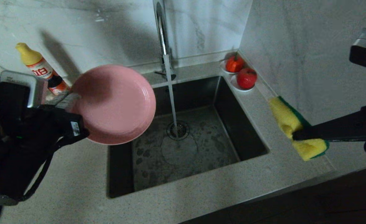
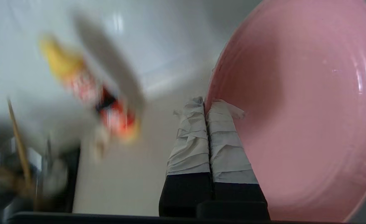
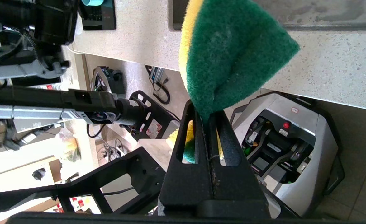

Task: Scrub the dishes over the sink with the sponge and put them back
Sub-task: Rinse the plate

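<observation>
1. Two end effectors are at work, one on each side of the sink [image 1: 248, 124].
2. The left end effector [image 2: 206, 102] is clamped on the rim of the pink plate [image 1: 114, 104], its cloth-wrapped fingers [image 2: 189, 140] pressed together with the rim between them.
3. The plate is held tilted in the air at the sink's left edge, partly over the basin, its hollow face turned up toward the head camera.
4. Water runs from the faucet in a thin stream down onto the round drain [image 1: 178, 130]; the plate is beside the stream, not in it.
5. The right end effector [image 3: 206, 113] is closed on the sponge [image 1: 295, 127], pinching it so that it folds, yellow foam and green scouring layer both showing.
6. The sponge hangs over the tabletop [image 1: 201, 193] to the right of the sink.
7. A yellow-capped bottle [image 1: 41, 68] stands behind the plate, and two red fruits on white saucers [image 1: 241, 74] sit at the back right corner.
</observation>
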Controlling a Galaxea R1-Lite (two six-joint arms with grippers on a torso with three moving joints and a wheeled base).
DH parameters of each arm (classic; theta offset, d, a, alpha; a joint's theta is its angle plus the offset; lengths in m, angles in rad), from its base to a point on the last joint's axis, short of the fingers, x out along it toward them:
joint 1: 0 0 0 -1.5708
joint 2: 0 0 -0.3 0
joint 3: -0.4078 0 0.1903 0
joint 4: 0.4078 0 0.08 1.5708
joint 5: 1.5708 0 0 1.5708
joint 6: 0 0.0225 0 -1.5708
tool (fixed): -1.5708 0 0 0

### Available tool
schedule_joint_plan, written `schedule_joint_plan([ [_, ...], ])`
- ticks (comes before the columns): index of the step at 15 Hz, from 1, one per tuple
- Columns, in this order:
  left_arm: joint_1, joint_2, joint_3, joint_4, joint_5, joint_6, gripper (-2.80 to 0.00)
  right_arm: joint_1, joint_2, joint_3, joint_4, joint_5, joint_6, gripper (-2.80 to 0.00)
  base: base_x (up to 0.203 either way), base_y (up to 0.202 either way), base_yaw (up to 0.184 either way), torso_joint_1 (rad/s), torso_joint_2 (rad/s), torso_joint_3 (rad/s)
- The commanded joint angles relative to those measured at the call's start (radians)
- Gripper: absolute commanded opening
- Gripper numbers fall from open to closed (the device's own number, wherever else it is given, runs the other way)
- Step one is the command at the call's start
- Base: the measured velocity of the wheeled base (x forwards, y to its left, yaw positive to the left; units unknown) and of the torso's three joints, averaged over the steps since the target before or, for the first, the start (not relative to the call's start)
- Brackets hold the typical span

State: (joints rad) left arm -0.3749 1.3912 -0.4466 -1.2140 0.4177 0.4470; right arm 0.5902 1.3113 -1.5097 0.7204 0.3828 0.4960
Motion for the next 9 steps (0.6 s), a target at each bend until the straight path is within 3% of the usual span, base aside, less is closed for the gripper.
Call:
schedule_joint_plan([
  [1, 0.008, -0.114, -0.027, 0.348, 0.012, -0.042, -2.80, 0.000, -0.004, 0.009, 0.002, 0.001, 0.003, -2.80, 0.000, 0.000, 0.000, 0.000, 0.00, 0.000],
  [3, 0.010, -0.186, -0.126, 0.717, 0.013, -0.144, -2.80, -0.006, -0.003, 0.013, 0.002, -0.001, 0.003, -2.80, 0.000, 0.000, 0.000, 0.000, 0.00, 0.000],
  [6, 0.032, -0.261, -0.366, 1.291, -0.027, -0.445, -2.80, -0.016, 0.000, 0.040, -0.004, 0.001, 0.001, -2.80, 0.000, 0.000, 0.000, 0.000, 0.00, 0.000],
  [7, 0.075, -0.271, -0.431, 1.413, -0.060, -0.559, -2.80, -0.018, 0.003, 0.047, -0.004, 0.001, 0.001, -2.80, 0.000, 0.000, 0.000, 0.000, 0.00, 0.000],
  [9, 0.202, -0.262, -0.459, 1.459, -0.110, -0.623, -2.80, -0.020, 0.008, 0.049, -0.004, 0.001, 0.001, -2.80, 0.000, 0.000, 0.000, 0.000, 0.00, 0.000],
])
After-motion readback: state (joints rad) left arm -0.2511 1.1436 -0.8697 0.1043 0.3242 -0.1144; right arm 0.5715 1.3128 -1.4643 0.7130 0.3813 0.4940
